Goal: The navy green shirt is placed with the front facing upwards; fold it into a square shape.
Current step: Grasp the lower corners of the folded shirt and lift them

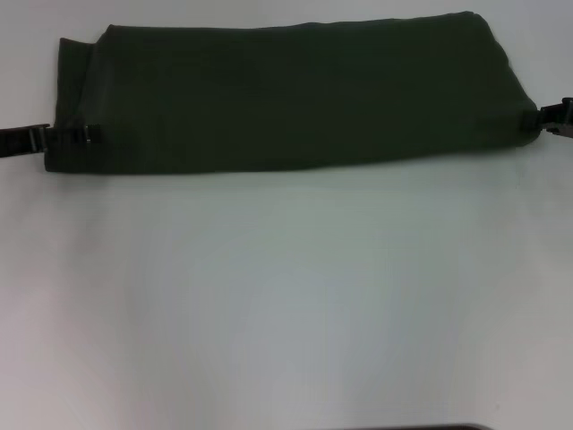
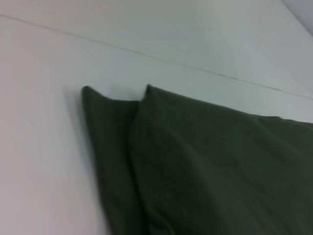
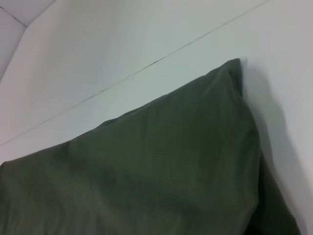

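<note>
The left gripper (image 1: pixel 88 133) sat at the left short end of the navy green shirt (image 1: pixel 286 94), its jaws reaching in over the edge of the cloth and still open at that edge; the shirt itself lay as a long folded band on the white worktop (image 1: pixel 286 296), its long axis running straight from one set of jaws to the other, plain side up with no lettering showing; at the far right end the right gripper (image 1: pixel 546 116) met the shirt's corner, jaws apparently pinched on it, though little of them showed; each arm was at its own end, neither nearer the middle; the next fold would likely bring one end across toward the other.
</note>
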